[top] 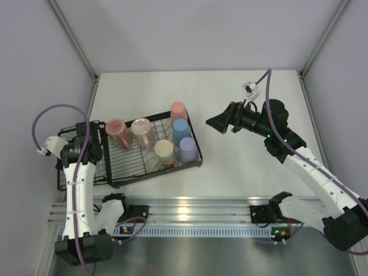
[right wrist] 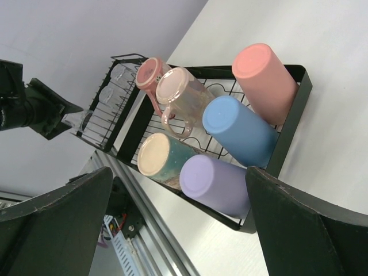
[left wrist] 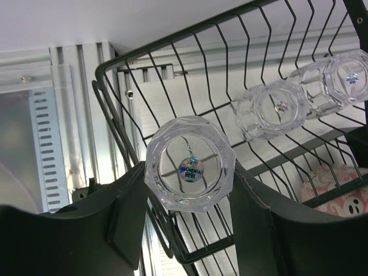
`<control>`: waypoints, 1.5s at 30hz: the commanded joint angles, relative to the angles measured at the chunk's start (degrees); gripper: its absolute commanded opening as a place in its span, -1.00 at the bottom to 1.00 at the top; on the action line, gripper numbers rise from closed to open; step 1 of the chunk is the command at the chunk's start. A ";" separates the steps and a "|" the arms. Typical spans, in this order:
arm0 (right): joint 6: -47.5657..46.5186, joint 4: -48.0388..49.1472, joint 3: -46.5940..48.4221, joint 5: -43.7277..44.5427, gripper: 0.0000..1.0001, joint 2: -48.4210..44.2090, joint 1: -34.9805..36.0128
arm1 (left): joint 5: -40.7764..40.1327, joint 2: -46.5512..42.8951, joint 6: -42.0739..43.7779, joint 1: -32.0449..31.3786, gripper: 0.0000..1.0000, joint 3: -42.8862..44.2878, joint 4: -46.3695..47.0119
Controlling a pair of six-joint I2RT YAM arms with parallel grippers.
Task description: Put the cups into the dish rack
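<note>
While the top view hides it behind the arm, the left wrist view shows the left gripper (left wrist: 188,177) clenched on a clear glass (left wrist: 190,164). The glass is faceted and eight-sided with a shiny sticker on its base, and it sits at the basket end of the black wire dish rack (right wrist: 290,129). Two more glasses (left wrist: 273,109) of the same cut lie inside the basket wires. From above the tumblers are round discs. The right wrist view shows their smooth tapered walls, bottoms up in the flat section: salmon tumbler (right wrist: 265,80), blue tumbler (right wrist: 238,129), lavender tumbler (right wrist: 215,184). Beside them are a cream mug (right wrist: 154,156) and two pink handled mugs (right wrist: 184,92). The right gripper (top: 211,122) hangs released above the white table (top: 230,167), well apart from the rack.
</note>
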 commanded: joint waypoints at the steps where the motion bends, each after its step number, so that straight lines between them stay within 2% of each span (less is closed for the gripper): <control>1: -1.55 0.41 -0.02 -0.85 0.99 -1.96 -0.96 | -4.98 -1.00 1.47 0.64 -1.00 -0.75 2.64; 16: -0.58 2.00 -0.99 -2.43 0.99 -1.96 -0.96 | 0.64 0.67 1.21 1.34 -1.00 -5.41 9.77; 34: -2.60 0.41 0.16 -3.13 0.99 -3.28 -1.05 | 0.47 2.69 2.26 4.42 -1.00 -11.83 16.01; 37: -2.60 0.50 0.25 -3.14 0.99 -3.11 -1.05 | 0.82 2.87 1.91 4.68 -0.50 -11.83 16.18; 39: -2.60 0.33 0.25 -3.14 0.99 -2.93 -0.96 | 1.00 3.13 1.74 4.77 -0.31 -11.83 16.36; 45: -2.60 0.24 0.16 -3.31 0.99 -2.49 -1.05 | 1.44 3.92 1.21 4.77 -0.33 -12.09 16.18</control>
